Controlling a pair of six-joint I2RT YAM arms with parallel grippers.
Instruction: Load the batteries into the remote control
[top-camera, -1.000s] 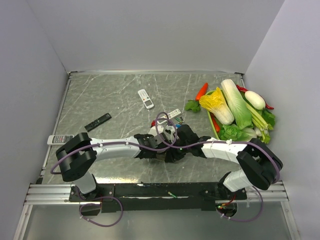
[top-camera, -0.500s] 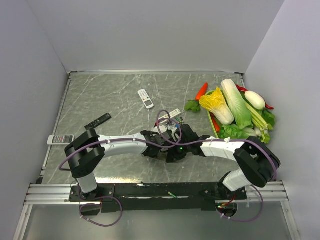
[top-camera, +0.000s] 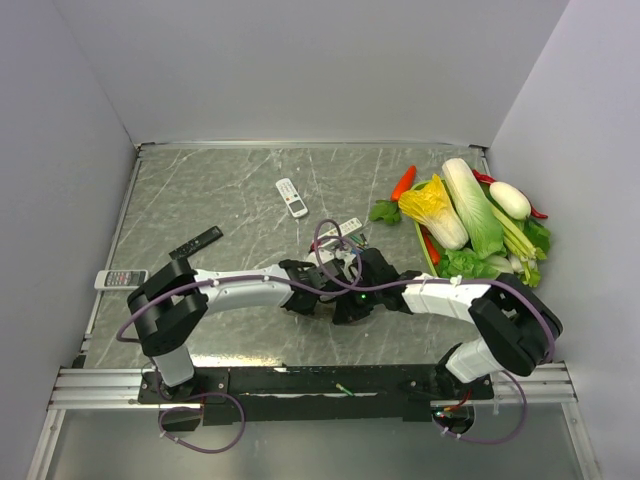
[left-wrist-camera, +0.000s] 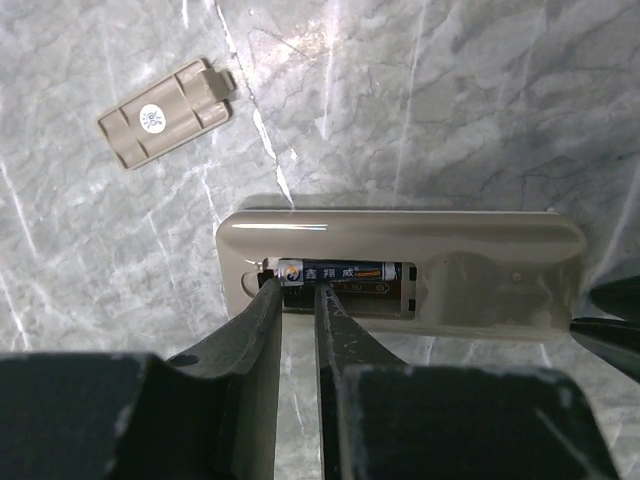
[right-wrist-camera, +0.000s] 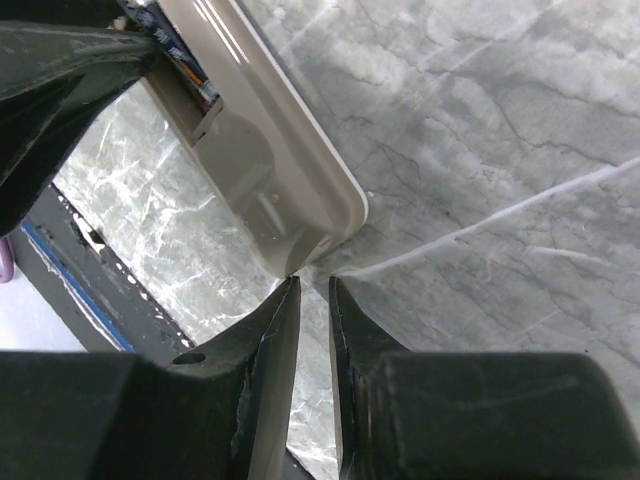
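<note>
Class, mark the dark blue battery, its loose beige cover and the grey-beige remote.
Dark blue cylindrical battery (left-wrist-camera: 340, 272): left wrist view, label middle.
Loose beige plastic battery cover (left-wrist-camera: 165, 112): left wrist view, flat centre.
Grey-beige rectangular plastic remote (left-wrist-camera: 490, 290): left wrist view, back beside bay.

Grey marbled table, pale walls

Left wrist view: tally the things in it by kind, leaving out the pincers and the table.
Remote control, back side up: 1
Battery, lying in the bay: 1
Battery cover, loose on the table: 1
Total: 3
</note>
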